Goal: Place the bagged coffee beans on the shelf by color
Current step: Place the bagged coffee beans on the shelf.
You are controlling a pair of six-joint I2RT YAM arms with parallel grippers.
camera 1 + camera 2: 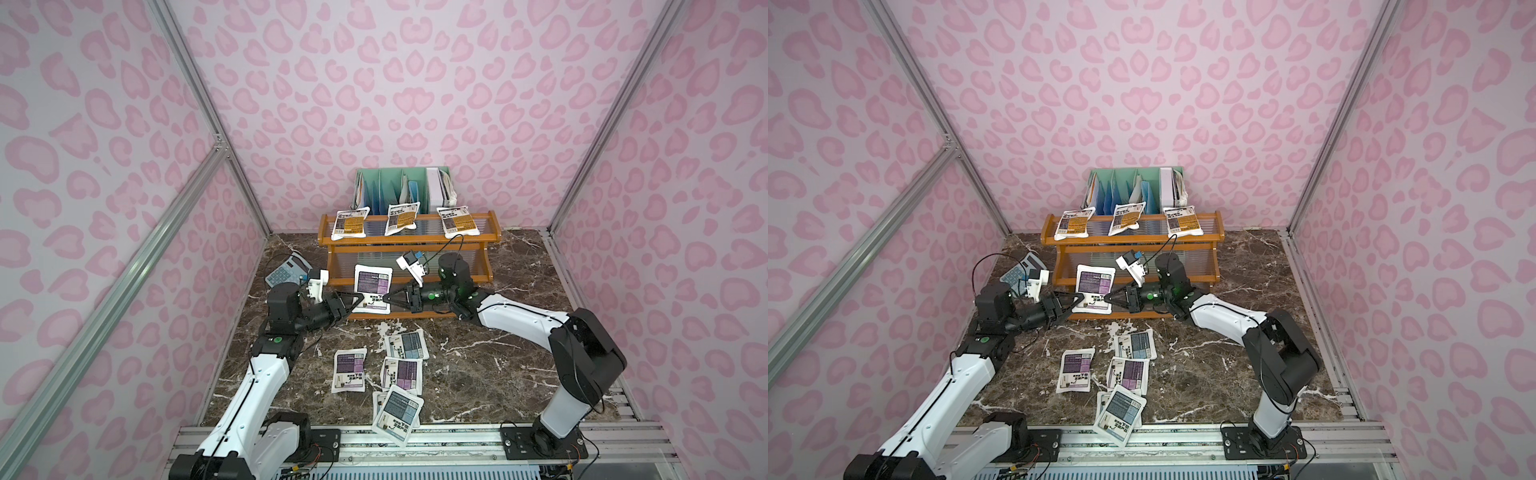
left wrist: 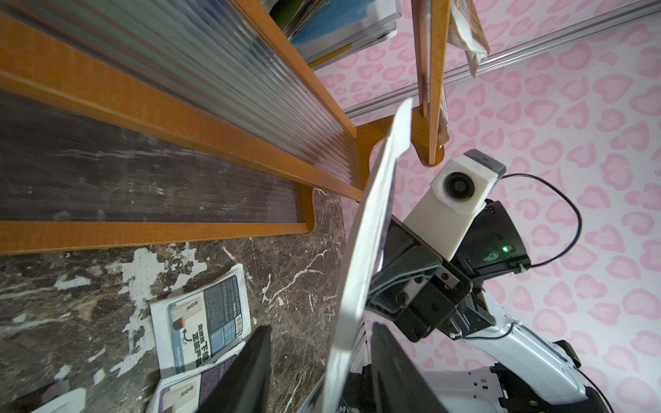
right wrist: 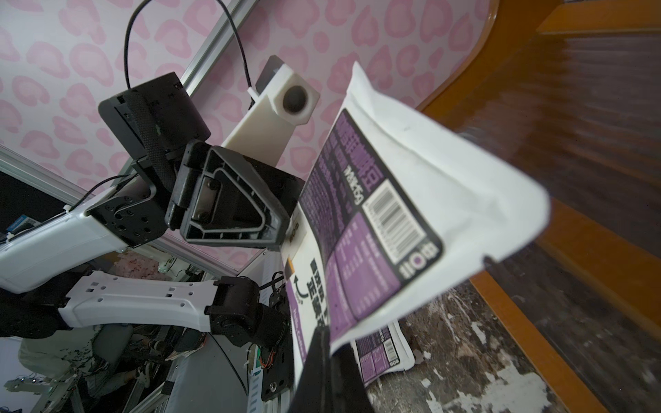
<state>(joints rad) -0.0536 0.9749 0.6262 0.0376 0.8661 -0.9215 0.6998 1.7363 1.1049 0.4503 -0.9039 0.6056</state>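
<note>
Purple coffee pouch hangs upright off the surface, right in front of the lower tiers of the shelf, and both top views have it caught between the two arms. The right end effector is clenched on its right edge. The left end effector straddles the left edge with its jaws parted. Up on the top tier, three yellow-orange pouches sit in a row. Down on the surface, two more purple pouches lie side by side, with a grey-blue pouch just behind them. A second grey-blue pouch lies nearest the arm bases, overlapping another pouch underneath. The calculator sits by the left arm, and the file rack stands behind the shelf.

Over to the left wrist: the purple coffee pouch shows edge-on between the two dark fingers. There's a clear gap on one side. The other side is too tight to call, so that finger may or may not touch. Released, then, not squeezing.

Right wrist now: the pouch's label side fills the frame, barcode and purple panels. The right end effector's fingers are pinched shut on its edge, and an orange shelf rail runs beside it.
</note>
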